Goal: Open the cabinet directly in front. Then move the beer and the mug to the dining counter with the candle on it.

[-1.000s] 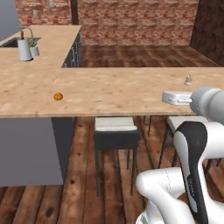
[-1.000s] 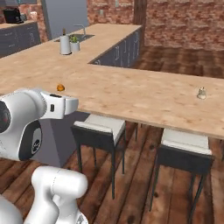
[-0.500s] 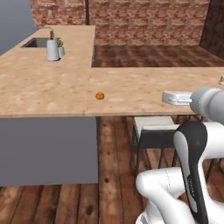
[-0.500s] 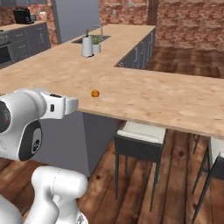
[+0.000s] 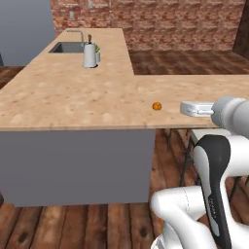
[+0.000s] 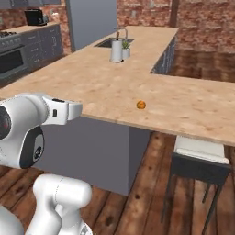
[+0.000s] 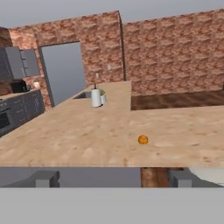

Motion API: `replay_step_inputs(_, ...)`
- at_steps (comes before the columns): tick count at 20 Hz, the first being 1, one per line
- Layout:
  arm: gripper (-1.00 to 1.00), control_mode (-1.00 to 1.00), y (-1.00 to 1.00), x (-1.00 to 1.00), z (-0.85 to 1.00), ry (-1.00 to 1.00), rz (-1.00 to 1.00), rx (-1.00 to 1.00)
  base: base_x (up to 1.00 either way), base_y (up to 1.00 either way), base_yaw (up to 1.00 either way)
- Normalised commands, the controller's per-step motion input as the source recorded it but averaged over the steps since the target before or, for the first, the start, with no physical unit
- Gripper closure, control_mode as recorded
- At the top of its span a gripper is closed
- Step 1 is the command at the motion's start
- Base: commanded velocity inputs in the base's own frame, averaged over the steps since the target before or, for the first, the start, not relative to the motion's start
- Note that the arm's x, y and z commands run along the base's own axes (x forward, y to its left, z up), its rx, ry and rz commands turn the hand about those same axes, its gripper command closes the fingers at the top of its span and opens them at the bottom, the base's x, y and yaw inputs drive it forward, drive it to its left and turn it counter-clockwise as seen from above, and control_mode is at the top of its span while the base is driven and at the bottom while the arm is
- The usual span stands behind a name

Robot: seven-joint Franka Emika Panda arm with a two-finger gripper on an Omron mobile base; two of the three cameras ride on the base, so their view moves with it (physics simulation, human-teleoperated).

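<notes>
Your base has moved left over the last second: the small orange ball [image 5: 156,105] has slid from the left part of the left base view to right of centre, and the sink [image 5: 68,47] end with the white jug [image 5: 89,55] has slid right too. That is the cameras shifting sideways, not the things moving.

The tool [image 7: 113,178] is spread wide and carries nothing. The light wood tabletop [image 5: 73,97] lies just ahead of it, at about its height; by its blotchy grain and the stool [image 6: 200,158] beneath, I judge this the dining counter. The cabinet, beer, mug and candle cannot be made out here, so the task looks barely begun.

Mind the tabletop's near edge, close to the outstretched hand. There is open floor [image 6: 151,193] to your right by the stool, and more beyond the L-shaped corner.
</notes>
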Motion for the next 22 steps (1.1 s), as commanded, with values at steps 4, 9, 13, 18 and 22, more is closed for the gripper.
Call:
replay_step_inputs(4, -1.00, 1.00, 0.00, 0.00, 0.00, 0.00, 0.00, 0.00, 0.42, 1.00, 0.00)
replay_step_inputs(9, -1.00, 1.00, 0.00, 0.00, 0.00, 0.00, 0.00, 0.00, 0.38, 1.00, 0.00)
replay_step_inputs(13, -1.00, 1.00, 0.00, 0.00, 0.00, 0.00, 0.00, 0.00, 0.39, 1.00, 0.00)
replay_step_inputs(18, -1.00, 1.00, 0.00, 0.00, 0.00, 0.00, 0.00, 0.00, 0.40, 1.00, 0.00)
replay_step_inputs(22, -1.00, 1.00, 0.00, 0.00, 0.00, 0.00, 0.00, 0.00, 0.44, 1.00, 0.00)
